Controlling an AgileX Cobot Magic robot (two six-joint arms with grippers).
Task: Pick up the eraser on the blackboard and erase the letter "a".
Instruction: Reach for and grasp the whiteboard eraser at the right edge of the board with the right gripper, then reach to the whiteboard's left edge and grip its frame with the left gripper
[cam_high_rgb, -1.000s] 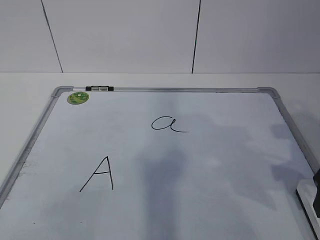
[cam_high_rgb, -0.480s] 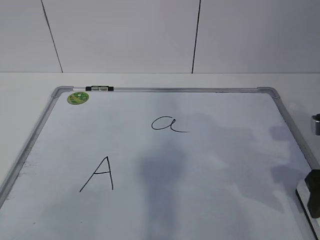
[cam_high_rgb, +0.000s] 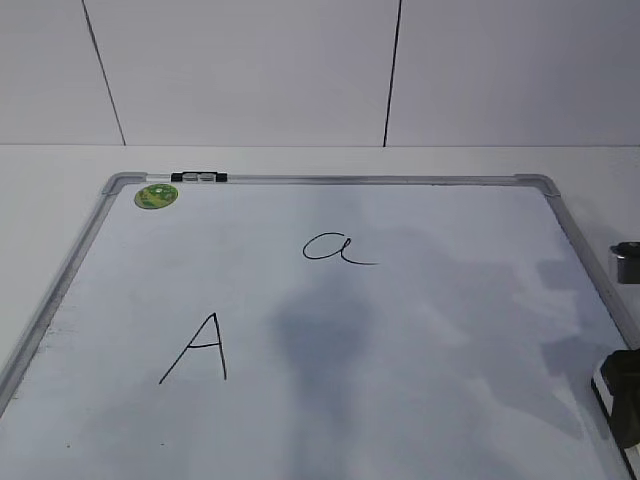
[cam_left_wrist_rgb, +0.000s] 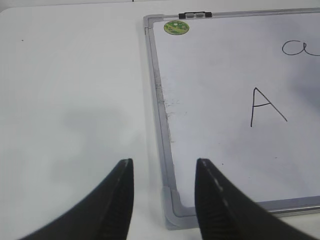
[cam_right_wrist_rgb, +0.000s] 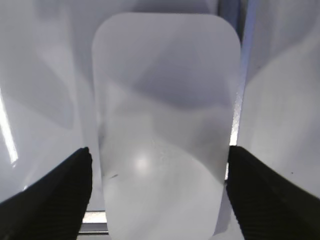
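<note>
The blackboard (cam_high_rgb: 420, 330) lies flat on the table, a white board with a grey frame. The cursive letter "a" (cam_high_rgb: 335, 248) is in its upper middle; it also shows cut off in the left wrist view (cam_left_wrist_rgb: 302, 48). The white eraser (cam_right_wrist_rgb: 165, 100) lies on the board by its right frame edge, just visible in the exterior view (cam_high_rgb: 603, 385). My right gripper (cam_right_wrist_rgb: 159, 160) is open, with one black finger on each side of the eraser, close to its sides. My left gripper (cam_left_wrist_rgb: 164, 167) is open and empty above the board's near-left corner (cam_left_wrist_rgb: 175, 215).
A larger capital "A" (cam_high_rgb: 200, 350) is drawn at the board's lower left. A round green sticker (cam_high_rgb: 156, 195) and a black-and-white clip (cam_high_rgb: 199, 177) sit at the far-left corner. White table surrounds the board, with a tiled wall behind.
At the right edge of the exterior view my right gripper has sunk lower over the eraser, and a grey part of the arm has come into view above it. The left gripper's earlier pose is not shown.
</note>
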